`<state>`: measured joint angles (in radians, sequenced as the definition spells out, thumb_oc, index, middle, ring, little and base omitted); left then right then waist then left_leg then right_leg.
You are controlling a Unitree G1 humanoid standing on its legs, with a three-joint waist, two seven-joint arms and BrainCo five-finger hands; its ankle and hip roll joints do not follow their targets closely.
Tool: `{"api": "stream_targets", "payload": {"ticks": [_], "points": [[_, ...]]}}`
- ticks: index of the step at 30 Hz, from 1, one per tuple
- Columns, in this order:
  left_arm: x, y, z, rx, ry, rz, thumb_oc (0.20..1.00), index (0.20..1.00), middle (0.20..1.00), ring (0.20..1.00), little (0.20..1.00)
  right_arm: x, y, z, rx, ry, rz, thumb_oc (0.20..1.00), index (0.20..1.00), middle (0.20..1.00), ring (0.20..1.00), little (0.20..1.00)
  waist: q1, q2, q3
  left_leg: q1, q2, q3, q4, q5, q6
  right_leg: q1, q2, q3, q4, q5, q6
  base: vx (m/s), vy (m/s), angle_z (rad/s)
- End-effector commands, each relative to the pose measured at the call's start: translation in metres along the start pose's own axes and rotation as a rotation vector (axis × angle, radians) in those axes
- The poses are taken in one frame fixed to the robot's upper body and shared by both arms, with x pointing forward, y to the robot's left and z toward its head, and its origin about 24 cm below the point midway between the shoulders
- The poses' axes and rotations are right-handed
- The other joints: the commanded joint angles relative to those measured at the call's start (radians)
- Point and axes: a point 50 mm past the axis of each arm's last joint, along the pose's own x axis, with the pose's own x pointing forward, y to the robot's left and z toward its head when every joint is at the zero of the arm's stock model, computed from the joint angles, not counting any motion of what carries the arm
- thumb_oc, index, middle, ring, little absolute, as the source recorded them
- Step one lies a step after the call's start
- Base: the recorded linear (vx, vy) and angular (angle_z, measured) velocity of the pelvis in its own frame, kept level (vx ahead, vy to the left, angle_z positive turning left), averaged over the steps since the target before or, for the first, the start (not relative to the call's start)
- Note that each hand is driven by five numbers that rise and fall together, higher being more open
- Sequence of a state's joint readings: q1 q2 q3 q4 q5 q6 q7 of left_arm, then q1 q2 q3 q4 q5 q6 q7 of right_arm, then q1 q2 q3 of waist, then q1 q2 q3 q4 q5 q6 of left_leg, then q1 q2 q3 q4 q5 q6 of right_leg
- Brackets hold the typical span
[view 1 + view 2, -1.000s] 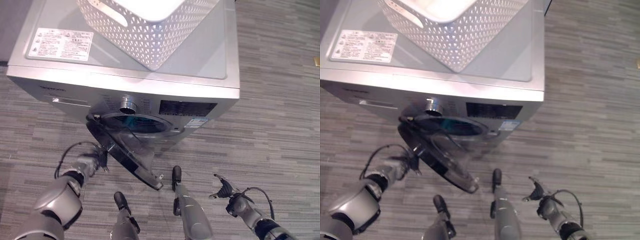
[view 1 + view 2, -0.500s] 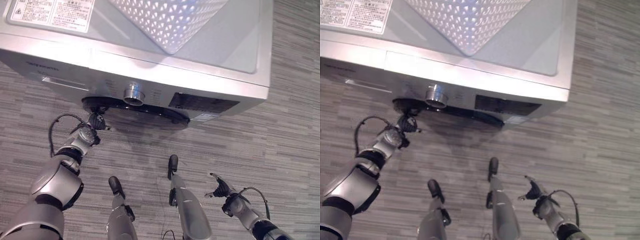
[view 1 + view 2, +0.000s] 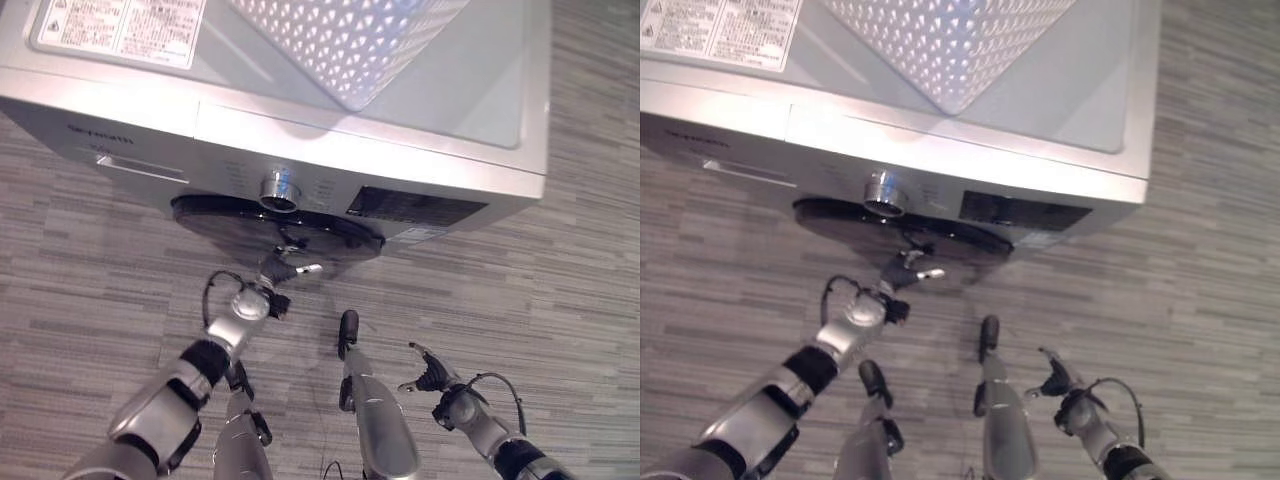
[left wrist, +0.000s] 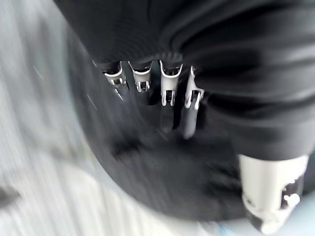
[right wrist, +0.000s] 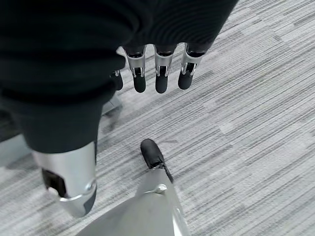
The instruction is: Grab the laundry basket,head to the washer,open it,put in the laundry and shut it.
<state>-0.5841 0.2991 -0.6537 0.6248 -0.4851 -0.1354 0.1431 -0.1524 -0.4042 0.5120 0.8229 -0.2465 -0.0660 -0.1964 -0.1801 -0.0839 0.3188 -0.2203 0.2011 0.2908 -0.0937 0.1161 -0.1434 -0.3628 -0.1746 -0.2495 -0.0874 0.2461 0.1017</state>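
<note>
the washer point(image 3: 420, 110) door point(image 3: 270, 222), swung wide a second ago, now sits flush against the front, so the shutting step looks done. the left hand point(image 3: 278, 272) has slid along to the door's middle, fingers point(image 4: 167, 88) straight, tips at the dark glass. basket point(image 3: 350, 40) rests on top. right hand point(image 3: 430, 378) hangs relaxed, holding nothing

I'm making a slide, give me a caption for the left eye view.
Left hand at the washer's shut dark door, white laundry basket resting on top.
</note>
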Motion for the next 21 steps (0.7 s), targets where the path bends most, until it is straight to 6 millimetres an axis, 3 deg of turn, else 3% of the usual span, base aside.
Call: {"api": "stream_targets", "payload": {"ticks": [1,2,3,4,5,7,8,9,13,14,15,16,17,21], "points": [[0.01,-0.025,0.072,-0.002,-0.382,-0.134,1.0,1.0,1.0,1.0,1.0,-0.013,0.008,-0.028,-0.038,0.077,0.024,1.0,1.0,1.0,1.0,1.0,0.009,0.072,-0.06,0.003,0.086,-0.043,0.006,-0.01,-0.029,0.091,-0.032,-0.002,0.0,-0.125,0.081,0.03,0.032,-0.13],[0.003,-0.02,0.05,-0.008,-0.318,-0.122,1.0,1.0,1.0,1.0,1.0,-0.015,0.012,-0.03,-0.028,0.088,0.035,1.0,1.0,1.0,1.0,1.0,0.019,0.074,-0.067,0.02,0.083,-0.042,0.006,-0.015,-0.027,0.11,-0.033,-0.004,0.0,-0.13,0.08,0.02,0.017,-0.21],[0.002,-0.02,0.049,-0.008,-0.316,-0.122,1.0,1.0,1.0,1.0,1.0,-0.016,0.013,-0.031,-0.028,0.088,0.036,1.0,1.0,1.0,1.0,1.0,0.019,0.073,-0.067,0.022,0.083,-0.041,0.006,-0.016,-0.027,0.112,-0.033,-0.003,0.0,-0.13,0.08,0.04,-0.003,-0.2],[-0.02,0.003,0.001,-0.064,-0.182,-0.034,1.0,1.0,1.0,1.0,1.0,-0.019,0.019,-0.035,0.003,0.111,0.047,1.0,1.0,1.0,1.0,1.0,0.041,0.077,-0.081,0.056,0.077,-0.043,0.006,-0.026,-0.024,0.151,-0.034,-0.015,0.0,-0.14,0.079,0.04,-0.01,-0.08],[-0.02,0.003,0.001,-0.064,-0.182,-0.034,1.0,1.0,1.0,1.0,1.0,-0.019,0.019,-0.035,0.003,0.111,0.048,1.0,1.0,1.0,1.0,1.0,0.041,0.077,-0.081,0.056,0.077,-0.043,0.006,-0.026,-0.024,0.151,-0.034,-0.015,0.0,-0.14,0.079,-0.01,-0.027,-0.06],[-0.049,0.021,-0.037,-0.087,-0.099,0.073,1.0,1.0,1.0,1.0,1.0,-0.024,0.029,-0.041,0.047,0.141,0.058,1.0,1.0,1.0,1.0,1.0,0.07,0.071,-0.098,0.075,0.067,-0.042,0.006,-0.018,-0.011,0.181,-0.037,-0.031,0.0,-0.138,0.068,0.01,-0.016,0.0],[-0.077,0.036,-0.072,-0.069,0.012,0.17,1.0,1.0,1.0,1.0,1.0,-0.029,0.039,-0.049,0.088,0.185,0.07,1.0,1.0,1.0,1.0,1.0,0.096,0.068,-0.119,0.105,0.06,-0.046,0.006,-0.027,-0.007,0.218,-0.039,-0.041,0.0,-0.148,0.068,0.07,-0.015,0.08],[-0.077,0.036,-0.072,-0.069,0.012,0.17,1.0,1.0,1.0,1.0,1.0,-0.029,0.039,-0.049,0.088,0.185,0.07,1.0,1.0,1.0,1.0,1.0,0.096,0.068,-0.118,0.105,0.06,-0.046,0.006,-0.028,-0.007,0.218,-0.039,-0.041,0.0,-0.148,0.068,0.07,-0.012,0.05],[-0.135,0.06,-0.128,-0.026,0.26,0.271,1.0,1.0,1.0,1.0,1.0,-0.04,0.047,-0.066,0.128,0.258,0.092,1.0,1.0,1.0,1.0,1.0,0.132,0.078,-0.162,0.154,0.043,-0.063,0.006,-0.044,0.003,0.285,-0.046,-0.069,0.0,-0.163,0.072,0.07,0.02,0.17],[-0.16,0.068,-0.149,-0.008,0.373,0.316,1.0,1.0,1.0,1.0,1.0,-0.045,0.048,-0.076,0.144,0.299,0.094,1.0,1.0,1.0,1.0,1.0,0.146,0.082,-0.182,0.172,0.034,-0.073,0.006,-0.05,0.01,0.315,-0.05,-0.08,0.0,-0.169,0.073,0.06,0.044,0.24],[-0.16,0.068,-0.149,-0.008,0.373,0.316,1.0,1.0,1.0,1.0,1.0,-0.045,0.048,-0.076,0.144,0.299,0.094,1.0,1.0,1.0,1.0,1.0,0.145,0.082,-0.182,0.173,0.033,-0.074,0.006,-0.05,0.01,0.316,-0.05,-0.081,0.0,-0.169,0.073,0.07,0.06,0.26],[-0.183,0.074,-0.168,0.031,0.49,0.365,1.0,1.0,1.0,1.0,1.0,-0.052,0.051,-0.088,0.167,0.363,0.098,1.0,1.0,1.0,1.0,1.0,0.162,0.086,-0.202,0.19,0.024,-0.088,0.006,-0.056,0.016,0.344,-0.056,-0.097,0.001,-0.175,0.074,0.04,0.03,0.24],[-0.183,0.074,-0.168,0.031,0.49,0.365,1.0,1.0,1.0,1.0,1.0,-0.052,0.051,-0.088,0.167,0.363,0.098,1.0,1.0,1.0,1.0,1.0,0.162,0.086,-0.202,0.19,0.024,-0.088,0.006,-0.056,0.016,0.344,-0.056,-0.097,0.001,-0.175,0.074,0.06,0.044,0.27],[-0.24,0.07,-0.21,-0.039,0.783,0.512,1.0,1.0,1.0,1.0,1.0,-0.07,0.069,-0.108,0.234,0.503,0.126,1.0,1.0,1.0,1.0,1.0,0.191,0.085,-0.235,0.218,0.005,-0.123,0.006,-0.067,0.026,0.401,-0.068,-0.136,0.017,-0.196,0.073,0.05,0.044,0.15]]}}
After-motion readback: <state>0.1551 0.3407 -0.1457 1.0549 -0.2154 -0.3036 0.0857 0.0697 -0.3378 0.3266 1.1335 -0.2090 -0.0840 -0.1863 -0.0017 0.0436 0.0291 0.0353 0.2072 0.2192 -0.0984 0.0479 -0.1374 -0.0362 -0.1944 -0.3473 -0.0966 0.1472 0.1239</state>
